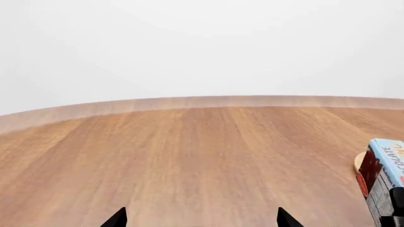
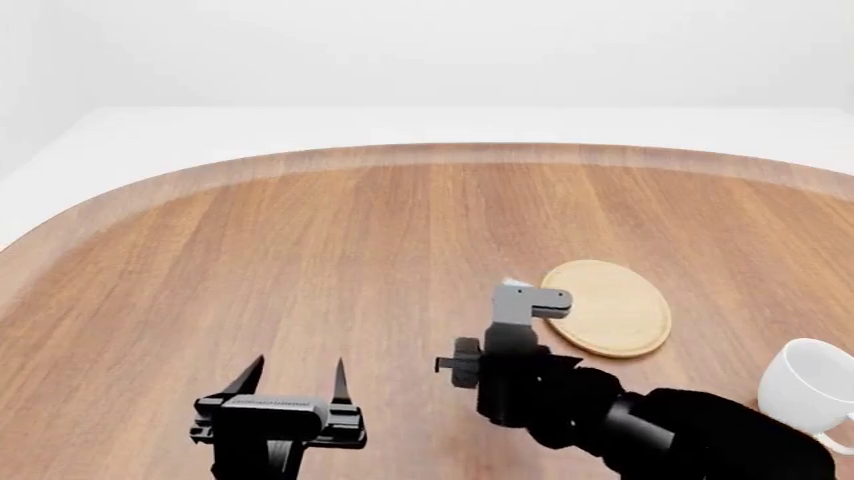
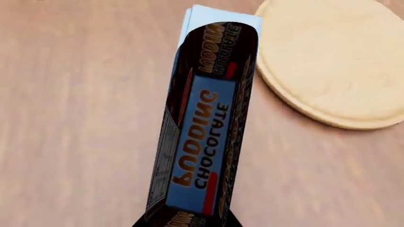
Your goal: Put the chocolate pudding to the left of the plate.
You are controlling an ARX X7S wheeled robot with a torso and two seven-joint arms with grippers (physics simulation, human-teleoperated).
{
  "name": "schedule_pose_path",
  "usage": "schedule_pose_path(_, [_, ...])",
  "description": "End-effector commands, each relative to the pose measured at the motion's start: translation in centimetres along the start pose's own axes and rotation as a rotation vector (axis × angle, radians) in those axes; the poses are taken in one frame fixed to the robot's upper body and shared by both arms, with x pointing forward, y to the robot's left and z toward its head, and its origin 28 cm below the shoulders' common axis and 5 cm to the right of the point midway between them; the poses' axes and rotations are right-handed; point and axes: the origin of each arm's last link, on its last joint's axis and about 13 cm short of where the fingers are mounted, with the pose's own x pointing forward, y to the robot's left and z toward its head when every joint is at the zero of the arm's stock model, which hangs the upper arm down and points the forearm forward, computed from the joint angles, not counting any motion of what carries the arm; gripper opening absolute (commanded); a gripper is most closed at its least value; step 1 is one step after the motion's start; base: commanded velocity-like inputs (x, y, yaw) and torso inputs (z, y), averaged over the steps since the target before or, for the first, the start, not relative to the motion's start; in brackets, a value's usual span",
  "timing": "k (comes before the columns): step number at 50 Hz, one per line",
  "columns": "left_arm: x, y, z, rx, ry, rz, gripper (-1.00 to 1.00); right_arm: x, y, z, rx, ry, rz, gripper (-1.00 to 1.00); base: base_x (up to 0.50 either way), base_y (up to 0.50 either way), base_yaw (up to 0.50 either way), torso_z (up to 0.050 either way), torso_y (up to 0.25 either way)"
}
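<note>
One white mug (image 2: pixel 811 385) right of the plate (image 2: pixel 611 306)

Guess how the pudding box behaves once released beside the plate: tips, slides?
The chocolate pudding is a thin flat-sided carton in the right claw, so it probably won't roll. Released on a narrow edge, it may topple. It looks light, and might skid on the smooth table.
</note>
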Motion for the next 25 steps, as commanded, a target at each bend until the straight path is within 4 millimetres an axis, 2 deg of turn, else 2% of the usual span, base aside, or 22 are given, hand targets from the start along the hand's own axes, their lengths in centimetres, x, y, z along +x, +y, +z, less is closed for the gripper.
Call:
schedule_pose_path(1, [0.8, 0.1, 1.6, 0.004, 0.027, -0.029, 1.00, -1.5, -1.0, 0.7, -0.152, -0.061, 0.032, -1.00, 0.00, 0.00, 0.00, 0.000, 0.000])
schedule_pose_path(2, [1.0, 0.2, 2.0, 0.004, 0.032, -0.034, 1.00, -1.7, -1.0, 0.8, -0.165, -0.081, 0.080, -1.00, 0.00, 0.00, 0.00, 0.000, 0.000])
schedule_pose_path(10, [3.8, 0.6, 6.6, 0.040, 0.083, -0.047, 1.00, -2.8, -1.5, 2.8, -0.194, -0.109, 0.102, -1.00, 0.00, 0.00, 0.00, 0.000, 0.000])
schedule_pose_path(13, [5.7, 1.0, 8.6, 0.038, 0.123, -0.050, 1.00, -3.1, -1.6, 4.1, -0.191, -0.107, 0.109, -1.00, 0.00, 0.00, 0.00, 0.000, 0.000])
schedule_pose_path(17, [8.5, 1.5, 10.3, 0.033, 0.179, -0.048, 1.00, -3.1, -1.6, 5.8, -0.184, -0.096, 0.114, -1.00, 0.00, 0.00, 0.00, 0.000, 0.000])
schedule_pose_path(25, [14.3, 1.9, 11.9, 0.081, 0.257, 0.009, 1.00, -2.6, -1.4, 8.8, -0.188, -0.060, 0.114, -1.00, 0.00, 0.00, 0.00, 0.000, 0.000])
